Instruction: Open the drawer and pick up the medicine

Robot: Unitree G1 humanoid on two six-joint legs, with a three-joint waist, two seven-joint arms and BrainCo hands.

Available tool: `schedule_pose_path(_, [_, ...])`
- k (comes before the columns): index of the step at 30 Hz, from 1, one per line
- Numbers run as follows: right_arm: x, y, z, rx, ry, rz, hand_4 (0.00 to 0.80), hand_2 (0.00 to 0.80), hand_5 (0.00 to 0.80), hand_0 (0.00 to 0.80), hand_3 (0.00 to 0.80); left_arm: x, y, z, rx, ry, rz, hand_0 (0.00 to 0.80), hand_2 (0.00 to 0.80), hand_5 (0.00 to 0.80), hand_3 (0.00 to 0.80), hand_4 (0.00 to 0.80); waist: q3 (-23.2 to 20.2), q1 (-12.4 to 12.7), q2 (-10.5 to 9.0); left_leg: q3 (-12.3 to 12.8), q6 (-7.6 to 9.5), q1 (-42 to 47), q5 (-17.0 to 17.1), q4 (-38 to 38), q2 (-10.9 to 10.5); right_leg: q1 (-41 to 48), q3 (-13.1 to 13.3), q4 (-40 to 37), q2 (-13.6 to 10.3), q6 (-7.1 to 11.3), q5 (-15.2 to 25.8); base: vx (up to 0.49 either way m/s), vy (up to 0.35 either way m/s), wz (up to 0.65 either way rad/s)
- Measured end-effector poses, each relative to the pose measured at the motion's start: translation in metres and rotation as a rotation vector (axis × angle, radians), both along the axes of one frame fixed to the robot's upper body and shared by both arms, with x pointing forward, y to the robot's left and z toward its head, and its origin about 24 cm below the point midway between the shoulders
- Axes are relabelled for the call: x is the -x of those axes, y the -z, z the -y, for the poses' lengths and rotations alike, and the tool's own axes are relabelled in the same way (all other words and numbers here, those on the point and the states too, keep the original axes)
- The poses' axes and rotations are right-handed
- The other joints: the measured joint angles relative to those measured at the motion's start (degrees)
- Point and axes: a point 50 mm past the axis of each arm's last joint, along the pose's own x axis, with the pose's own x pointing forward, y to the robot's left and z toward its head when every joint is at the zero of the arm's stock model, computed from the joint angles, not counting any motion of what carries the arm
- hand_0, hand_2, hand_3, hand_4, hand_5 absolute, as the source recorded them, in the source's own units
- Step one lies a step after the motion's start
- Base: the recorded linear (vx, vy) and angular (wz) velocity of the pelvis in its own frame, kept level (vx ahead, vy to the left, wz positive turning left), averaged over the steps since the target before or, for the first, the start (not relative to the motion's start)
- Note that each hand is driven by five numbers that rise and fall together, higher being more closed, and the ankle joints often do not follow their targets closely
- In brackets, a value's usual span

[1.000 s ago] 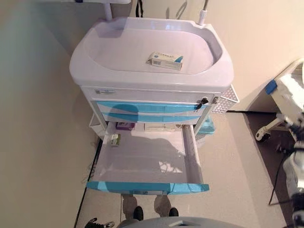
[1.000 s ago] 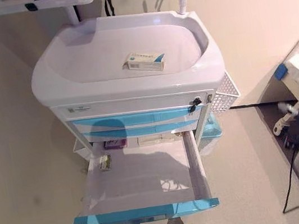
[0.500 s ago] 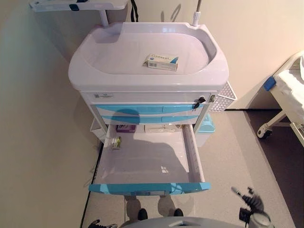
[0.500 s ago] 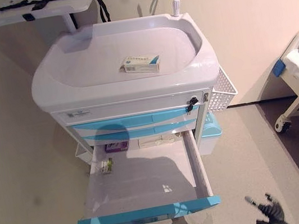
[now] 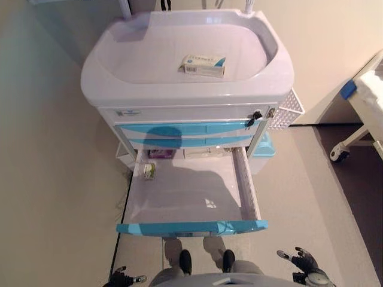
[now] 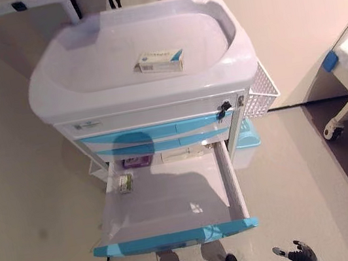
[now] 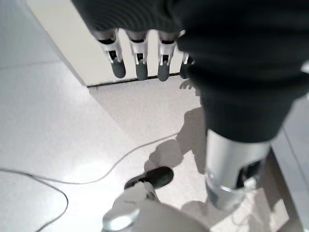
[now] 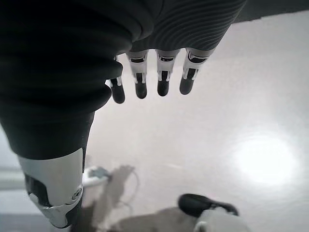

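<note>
Sitting on the cart (image 5: pixel 179 89) top at 12 o'clock: box (image 5: pixel 203 64) (light, stiff card, probably; pinching its long sides). Drawer (image 5: pixel 191 197) standing open. Left hand (image 7: pixel 140 63) and right hand (image 8: pixel 154 77) hanging low, fingers relaxed, holding nothing.

Head stereo pair looking down on cart (image 5: pixel 179 89), wrist cameras facing floor (image 8: pixel 251 121)

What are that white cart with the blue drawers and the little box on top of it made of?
The white cart with a rimmed tray top looks like moulded plastic: rounded edges, smooth soft sheen. Its open drawer with a blue front seems the same glossy plastic. The small white and teal medicine box looks like printed cardboard, with crisp folded edges.
</note>
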Motion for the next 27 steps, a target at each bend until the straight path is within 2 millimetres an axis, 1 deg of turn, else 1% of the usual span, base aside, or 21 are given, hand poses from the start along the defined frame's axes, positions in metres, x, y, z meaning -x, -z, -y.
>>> schedule_pose_path(1, [-0.014,-0.004,-0.001,0.001,-0.011,0.030,0.000,0.000,0.000,0.000,0.000,-0.016,-0.004,0.003,0.002,0.020,0.040,0.000,0.000,0.000,0.000,0.000,2.10,0.09,0.26,0.02,0.02,-1.27,0.01,1.07,-0.09,-1.28,-0.08,1.11,-0.03,-0.11,0.02,-0.183,0.007,0.02])
schedule_pose_path(2, [-0.020,-0.006,-0.002,0.005,-0.027,0.043,0.000,0.000,0.000,0.000,0.000,-0.023,-0.005,0.004,-0.005,0.043,0.053,0.000,0.000,0.000,0.000,0.000,2.79,0.04,0.19,0.01,0.00,-2.30,-0.44,2.39,-0.13,-2.31,-0.04,2.12,-0.12,-0.17,-0.19,-0.156,0.003,-0.05])
schedule_pose_path(3, [-0.035,-0.011,-0.006,0.011,-0.053,0.076,0.000,0.000,0.000,0.000,0.000,-0.038,-0.010,0.007,-0.019,0.095,0.090,0.000,0.000,0.000,0.000,0.000,4.50,0.12,-0.01,0.10,-0.16,-4.93,-1.39,4.92,-0.23,-4.80,0.10,4.19,-0.47,-0.18,-0.91,-0.094,-0.001,-0.05])
schedule_pose_path(4, [-0.043,-0.013,-0.007,0.009,-0.060,0.096,0.000,0.000,0.000,0.000,0.000,-0.045,-0.013,0.008,-0.021,0.105,0.113,0.000,0.000,0.000,0.000,0.000,5.53,0.14,-0.01,0.11,-0.24,-5.89,-1.59,5.60,-0.30,-5.83,0.10,4.98,-0.66,-0.06,-1.38,-0.088,-0.005,-0.03])
schedule_pose_path(5, [-0.052,-0.016,-0.009,0.011,-0.064,0.116,0.000,0.000,0.000,0.000,0.000,-0.058,-0.017,0.012,-0.023,0.126,0.146,0.000,0.000,0.000,0.000,0.000,6.96,0.08,-0.08,0.24,-0.20,-7.20,-1.65,6.73,-0.42,-7.31,0.22,6.50,-0.91,-0.23,-1.66,-0.085,-0.010,0.04])
schedule_pose_path(6, [-0.055,-0.018,-0.010,0.013,-0.066,0.125,0.000,0.000,0.000,0.000,0.000,-0.061,-0.018,0.013,-0.027,0.141,0.155,0.000,0.000,0.000,0.000,0.000,7.43,0.06,-0.05,0.23,-0.19,-7.79,-1.79,7.39,-0.44,-7.91,0.29,7.07,-0.96,-0.28,-1.78,-0.061,-0.009,0.02])
schedule_pose_path(8, [-0.060,-0.020,-0.011,0.013,-0.065,0.143,0.000,0.000,0.000,0.000,0.000,-0.070,-0.022,0.018,-0.031,0.175,0.184,0.000,0.000,0.000,0.000,0.000,8.35,0.12,-0.13,0.24,-0.24,-9.31,-1.98,8.45,-0.46,-9.60,0.58,8.36,-1.10,-0.41,-2.13,-0.081,-0.010,-0.01])
schedule_pose_path(10, [-0.060,-0.020,-0.012,0.023,-0.085,0.137,0.000,0.000,0.000,0.000,0.000,-0.076,-0.024,0.020,-0.044,0.205,0.196,0.000,0.000,0.000,0.000,0.000,8.49,0.03,-0.20,0.28,-0.34,-11.28,-2.61,10.30,-0.40,-11.46,0.88,10.03,-1.05,-0.56,-2.66,-0.073,-0.023,-0.01])
schedule_pose_path(13, [-0.065,-0.021,-0.015,0.023,-0.097,0.149,0.000,0.000,0.000,0.000,0.000,-0.090,-0.030,0.026,-0.056,0.246,0.235,0.000,0.000,0.000,0.000,0.000,9.21,-0.11,-0.20,0.38,-0.35,-13.96,-3.31,13.03,-0.36,-14.14,1.44,12.50,-0.99,-0.95,-3.18,-0.049,-0.020,-0.03])
schedule_pose_path(15, [-0.068,-0.023,-0.016,0.030,-0.098,0.162,0.000,0.000,0.000,0.000,0.000,-0.098,-0.035,0.029,-0.056,0.260,0.269,0.000,0.000,0.000,0.000,0.000,9.39,-0.09,-0.26,0.70,-0.44,-15.42,-4.61,15.62,-0.16,-15.48,1.81,14.49,-0.94,-1.22,-3.99,-0.021,-0.028,-0.07])
schedule_pose_path(17, [-0.069,-0.023,-0.016,0.031,-0.103,0.162,0.000,0.000,0.000,0.000,0.000,-0.102,-0.037,0.030,-0.062,0.268,0.282,0.000,0.000,0.000,0.000,0.000,9.49,-0.08,-0.34,0.96,-0.42,-15.89,-5.20,16.72,0.02,-15.86,2.15,15.23,-0.91,-1.41,-4.20,-0.019,-0.034,-0.08])
schedule_pose_path(19, [-0.069,-0.024,-0.017,0.039,-0.120,0.160,0.000,0.000,0.000,0.000,0.000,-0.107,-0.040,0.032,-0.071,0.289,0.295,0.000,0.000,0.000,0.000,0.000,9.48,-0.19,-0.37,1.43,-0.58,-17.47,-6.67,19.54,0.33,-17.24,2.73,17.21,-0.63,-1.41,-5.19,-0.009,-0.012,-0.13])
schedule_pose_path(20, [-0.070,-0.024,-0.017,0.037,-0.121,0.161,0.000,0.000,0.000,0.000,0.000,-0.108,-0.040,0.032,-0.073,0.290,0.298,0.000,0.000,0.000,0.000,0.000,9.50,-0.20,-0.38,1.51,-0.39,-17.77,-6.94,19.90,0.38,-17.55,2.76,17.51,-0.58,-1.42,-5.26,-0.029,-0.022,-0.06])
schedule_pose_path(21, [-0.068,-0.023,-0.017,0.038,-0.122,0.157,0.000,0.000,0.000,0.000,0.000,-0.113,-0.043,0.034,-0.081,0.309,0.310,0.000,0.000,0.000,0.000,0.000,9.46,-0.86,-0.46,1.62,-0.44,-17.82,-6.97,20.37,0.52,-17.92,2.79,17.88,-0.45,-1.50,-5.29,-0.029,-0.022,-0.04])
schedule_pose_path(22, [-0.069,-0.024,-0.017,0.042,-0.130,0.158,0.000,0.000,0.000,0.000,0.000,-0.114,-0.044,0.035,-0.100,0.349,0.304,0.000,0.000,0.000,0.000,0.000,9.44,-0.97,-0.53,1.84,-0.54,-18.16,-7.15,20.89,0.57,-18.41,3.27,18.27,-0.27,-1.48,-5.37,-0.024,-0.009,-0.13])
schedule_pose_path(23, [-0.074,-0.027,-0.017,0.051,-0.144,0.171,0.000,0.000,0.000,0.000,0.000,-0.117,-0.049,0.034,-0.162,0.488,0.303,0.000,0.000,0.000,0.000,0.000,9.45,-0.97,-0.50,2.18,-0.63,-19.82,-8.04,22.37,0.96,-19.62,3.79,19.08,0.07,-1.51,-5.61,-0.014,0.004,-0.18])
schedule_pose_path(24, [-0.078,-0.029,-0.017,0.052,-0.146,0.183,0.000,0.000,0.000,0.000,0.000,-0.118,-0.050,0.033,-0.178,0.510,0.304,0.000,0.000,0.000,0.000,0.000,9.44,-0.96,-0.53,2.34,-0.74,-20.44,-8.15,22.79,1.11,-20.34,3.93,19.43,0.11,-1.55,-5.57,-0.016,-0.005,-0.20])
schedule_pose_path(25, [-0.080,-0.031,-0.015,0.060,-0.151,0.190,0.000,0.000,0.000,0.000,0.000,-0.133,-0.061,0.035,-0.219,0.573,0.341,0.000,0.000,0.000,0.000,0.000,9.45,-1.44,-0.56,2.81,-0.63,-21.23,-8.06,23.36,1.09,-21.50,4.49,19.96,0.27,-1.53,-5.44,-0.012,-0.009,-0.15])
schedule_pose_path(27, [-0.082,-0.034,-0.012,0.072,-0.159,0.198,0.000,0.000,0.000,0.000,0.000,-0.142,-0.070,0.037,-0.253,0.673,0.358,0.000,0.000,0.000,0.000,0.000,9.45,-1.70,-0.54,3.51,-0.50,-21.47,-8.03,23.40,1.25,-22.09,4.94,20.09,0.44,-1.55,-5.21,-0.005,0.005,-0.16])
